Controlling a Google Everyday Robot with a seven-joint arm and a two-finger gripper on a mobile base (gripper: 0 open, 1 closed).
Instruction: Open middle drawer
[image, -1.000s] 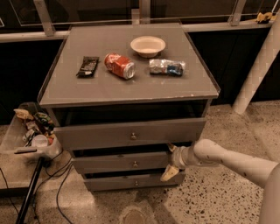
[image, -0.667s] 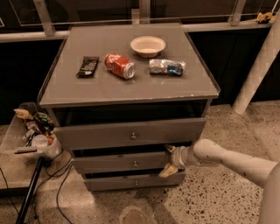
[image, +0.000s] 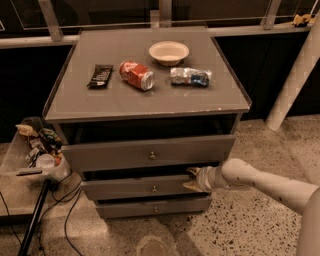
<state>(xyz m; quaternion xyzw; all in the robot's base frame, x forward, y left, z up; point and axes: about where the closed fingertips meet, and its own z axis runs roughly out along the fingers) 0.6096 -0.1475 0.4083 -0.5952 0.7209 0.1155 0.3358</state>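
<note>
The middle drawer (image: 145, 188) is the medium-height grey front with a small round knob (image: 154, 189), between a taller drawer (image: 150, 152) above and a shorter one (image: 152, 207) below. It stands a little out from the cabinet, with a dark gap above it. My gripper (image: 192, 179) is at the right end of this drawer's front, touching its upper edge, with the white arm (image: 260, 182) reaching in from the right.
On the cabinet top (image: 150, 102) lie a dark snack bar (image: 100, 75), a red can (image: 136, 75) on its side, a white bowl (image: 169, 52) and a blue-silver packet (image: 190, 77). A bin of clutter (image: 40, 150), a stand and cables are at the left. A white post (image: 295, 75) stands at the right.
</note>
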